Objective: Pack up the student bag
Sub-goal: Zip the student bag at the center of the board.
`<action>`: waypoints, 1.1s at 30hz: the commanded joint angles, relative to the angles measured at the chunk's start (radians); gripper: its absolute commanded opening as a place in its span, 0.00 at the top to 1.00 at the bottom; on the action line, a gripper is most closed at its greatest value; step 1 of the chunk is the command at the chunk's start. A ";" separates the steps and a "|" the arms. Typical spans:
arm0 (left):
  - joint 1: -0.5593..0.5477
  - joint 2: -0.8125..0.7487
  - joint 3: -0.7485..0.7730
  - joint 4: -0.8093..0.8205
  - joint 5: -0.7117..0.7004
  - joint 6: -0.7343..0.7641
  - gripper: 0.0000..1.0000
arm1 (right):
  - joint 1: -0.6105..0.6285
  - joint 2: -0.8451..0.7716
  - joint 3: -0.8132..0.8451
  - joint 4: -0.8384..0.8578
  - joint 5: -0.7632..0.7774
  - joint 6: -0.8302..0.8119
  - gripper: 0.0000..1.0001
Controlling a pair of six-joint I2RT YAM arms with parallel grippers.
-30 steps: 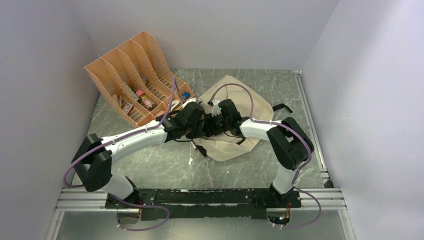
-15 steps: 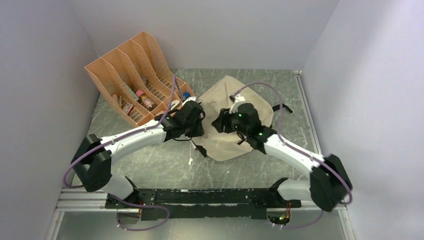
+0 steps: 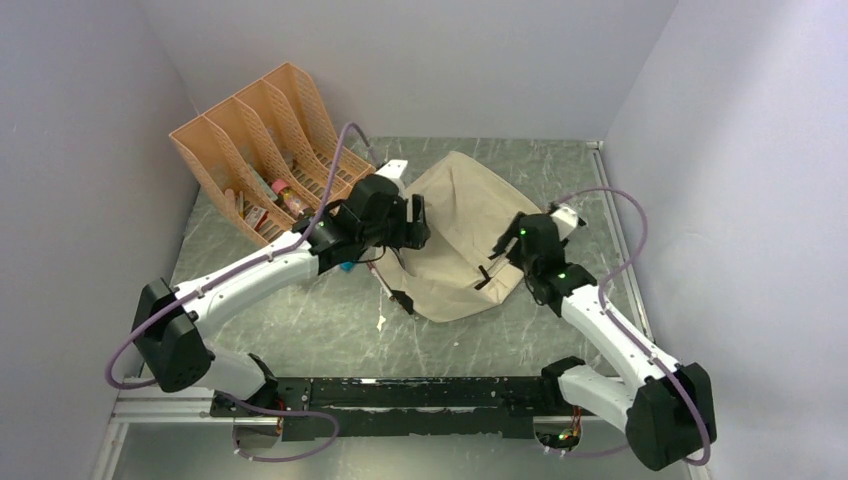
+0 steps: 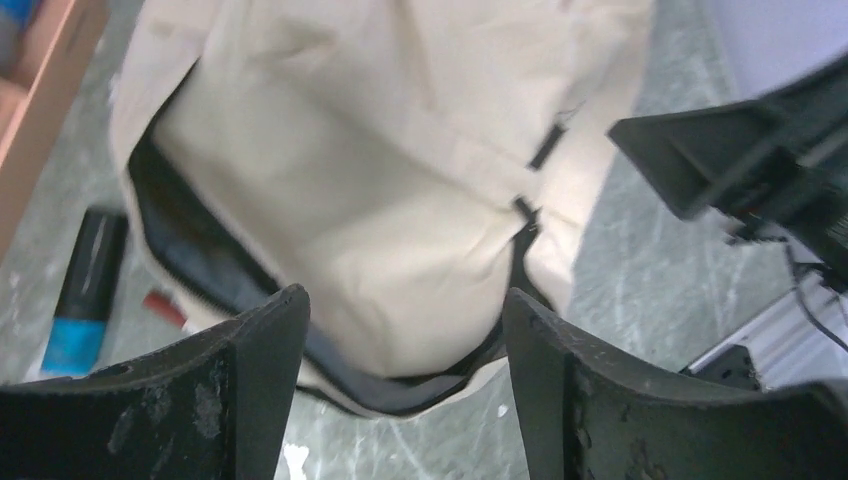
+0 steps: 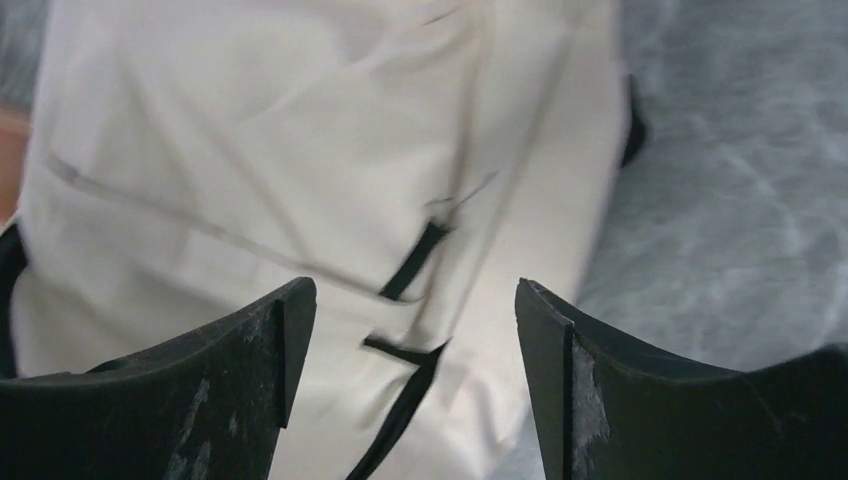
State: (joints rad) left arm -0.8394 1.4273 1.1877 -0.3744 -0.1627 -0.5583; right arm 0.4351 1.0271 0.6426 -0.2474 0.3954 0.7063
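My left fingers (image 4: 250, 390) stand apart with nothing between them, hanging above the near, unzipped edge of the student bag (image 4: 380, 180). My right fingers (image 5: 230, 390) are apart too, empty, over the bag's right side where the black zipper pulls lie.

The bag lies flat on the tabletop (image 3: 330, 320), just right of the orange file organizer (image 3: 260, 130) and between my two arms. Dark grey lining shows along its left and near edges, so the mouth is unzipped but slack.

What worries me:
- Neither hand holds the mouth open. Anything I push at that limp lip will likely shove the whole bag along or ride over the top flap instead of going in.
- Both wrists hang over different parts of the same bag, so a careless reach from either side could knock the other.
- The left arm's cable loops close to the organizer and might catch on its wall.

Counts:
- One bag.
- One organizer, holding at least two small bottles. I cannot tell the full number.
- One blue-and-black pen (image 4: 85, 290) loose on the tabletop, just beside the bag's open edge.
- One small red thing (image 4: 165, 305) next to the pen, too blurred to name.
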 commanded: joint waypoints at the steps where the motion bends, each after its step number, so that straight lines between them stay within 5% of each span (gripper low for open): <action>1: -0.052 0.083 0.112 0.098 0.131 0.154 0.25 | -0.196 -0.029 -0.039 -0.068 -0.121 0.011 0.23; 12: -0.221 0.454 0.303 0.161 0.208 0.226 0.27 | -0.351 -0.092 -0.196 -0.005 -0.338 -0.024 0.20; 33: -0.221 0.655 0.340 0.231 0.048 -0.004 0.32 | -0.402 -0.052 -0.281 0.135 -0.472 0.028 0.27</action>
State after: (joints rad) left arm -1.0622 2.0552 1.4860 -0.1474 -0.0612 -0.5179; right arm 0.0441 0.9802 0.3687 -0.1429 -0.0589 0.7223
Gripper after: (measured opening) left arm 0.679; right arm 0.739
